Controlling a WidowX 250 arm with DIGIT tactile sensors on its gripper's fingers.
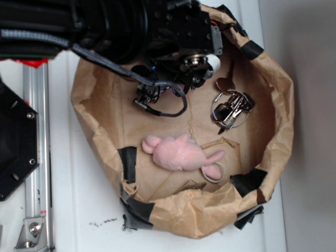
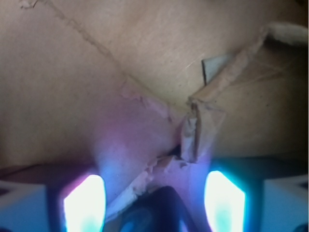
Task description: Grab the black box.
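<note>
Hovering low over brown paper (image 2: 145,63), hand (image 2: 154,203) apparently around a glossy dark shape, maybe the black box (image 2: 154,212); grip state cannot be told.

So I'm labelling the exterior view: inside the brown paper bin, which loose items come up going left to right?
Pink plush toy → white ring, touching the toy's right end → bunch of metal keys, further right. The black box does not show in this view; the arm covers the bin's upper left.

No readable text, labels, numbers in either view.
</note>
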